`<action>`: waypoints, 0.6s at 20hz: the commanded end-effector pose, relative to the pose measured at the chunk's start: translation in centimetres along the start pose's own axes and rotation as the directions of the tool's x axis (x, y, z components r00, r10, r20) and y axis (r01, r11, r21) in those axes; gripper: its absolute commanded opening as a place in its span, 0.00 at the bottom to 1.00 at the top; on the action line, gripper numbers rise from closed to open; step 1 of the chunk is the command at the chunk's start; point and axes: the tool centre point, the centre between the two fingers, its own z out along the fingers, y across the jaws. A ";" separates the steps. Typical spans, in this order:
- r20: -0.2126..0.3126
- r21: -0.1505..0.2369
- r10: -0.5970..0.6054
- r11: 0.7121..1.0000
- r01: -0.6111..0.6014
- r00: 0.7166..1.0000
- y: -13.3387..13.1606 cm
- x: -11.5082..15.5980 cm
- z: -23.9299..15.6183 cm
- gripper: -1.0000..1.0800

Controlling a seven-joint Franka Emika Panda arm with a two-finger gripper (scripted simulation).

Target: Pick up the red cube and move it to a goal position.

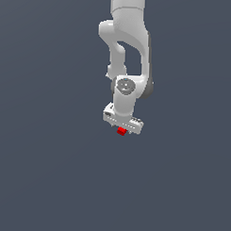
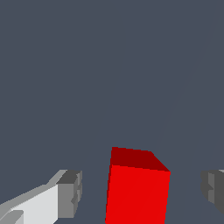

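Note:
The red cube [image 2: 136, 192] is a small bright red block standing between my two fingers in the wrist view, with a visible gap on each side. One grey pad [image 2: 72, 192] is on one side and the other pad [image 2: 213, 190] is at the frame edge. In the exterior view the red cube [image 1: 121, 131] peeks out just under the white gripper [image 1: 123, 127], which hangs from the arm and points down. The gripper [image 2: 142, 191] is open around the cube and touches neither face.
A plain dark grey-blue floor [image 1: 49, 171] fills both views. The white arm [image 1: 127, 47] comes down from the exterior view's top centre. No other object or goal marker shows.

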 end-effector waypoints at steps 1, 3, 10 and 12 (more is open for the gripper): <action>0.000 -0.001 0.046 0.999 -0.046 0.999 0.0 -0.5 1.1 0.96; 0.000 -0.002 0.074 0.997 -0.074 0.997 -0.1 -0.7 1.8 0.96; 0.001 -0.002 0.125 0.992 -0.125 0.992 -0.2 -1.3 3.1 0.96; 0.001 -0.002 0.127 0.992 -0.127 0.992 -0.2 -1.3 3.1 0.96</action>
